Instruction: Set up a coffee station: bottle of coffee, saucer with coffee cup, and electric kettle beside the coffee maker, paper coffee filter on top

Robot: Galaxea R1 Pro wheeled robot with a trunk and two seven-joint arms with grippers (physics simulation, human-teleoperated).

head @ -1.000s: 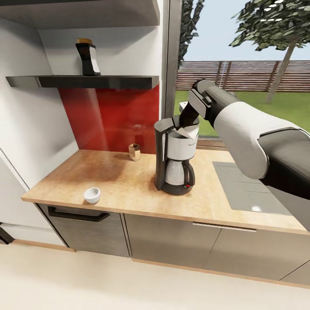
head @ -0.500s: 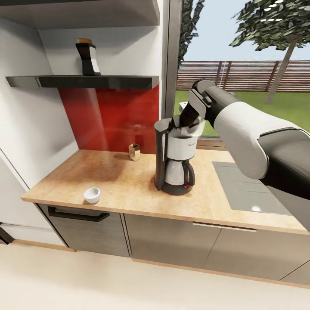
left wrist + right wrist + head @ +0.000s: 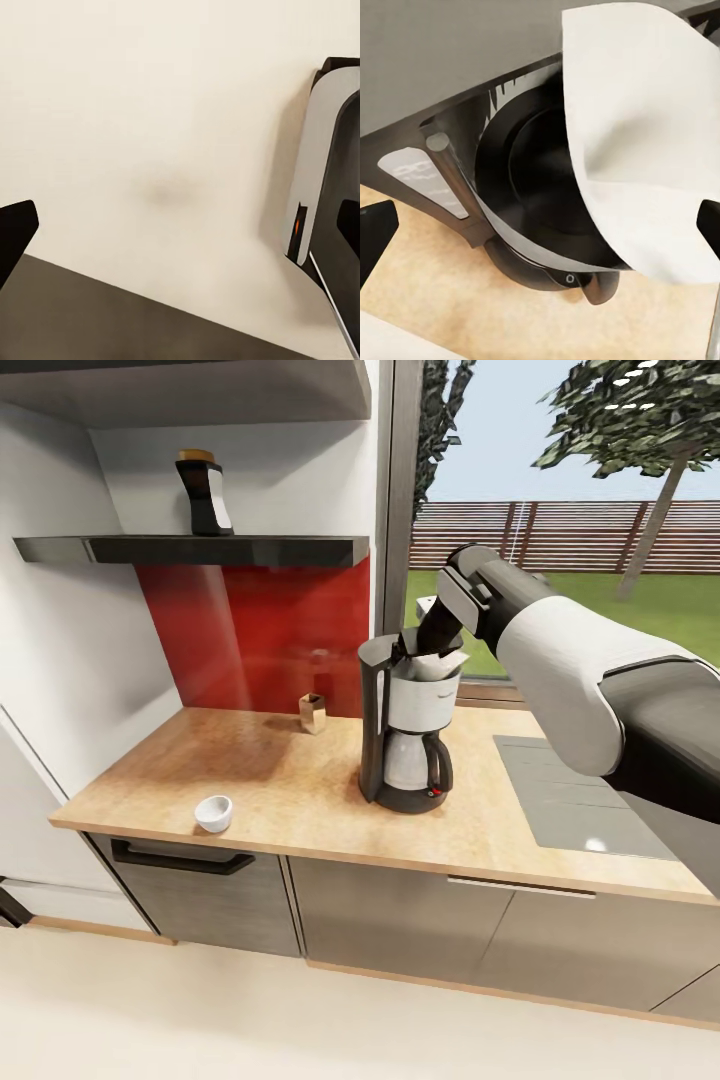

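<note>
Filter status: paper coffee filter [image 3: 440,663], tilted 1 s ago, now lies flatter across coffee maker [image 3: 408,728] top, frame centre on desk [image 3: 300,780]. Right pincer [image 3: 425,643] directly above; jaw opening and hold cannot be told. Placement judged nearly done.

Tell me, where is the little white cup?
In the head view, the cup sits alone near the counter's front left edge, well left of the coffee maker.

A red backsplash [image 3: 270,630], a window [image 3: 560,510] and a cooktop [image 3: 580,790].
</note>
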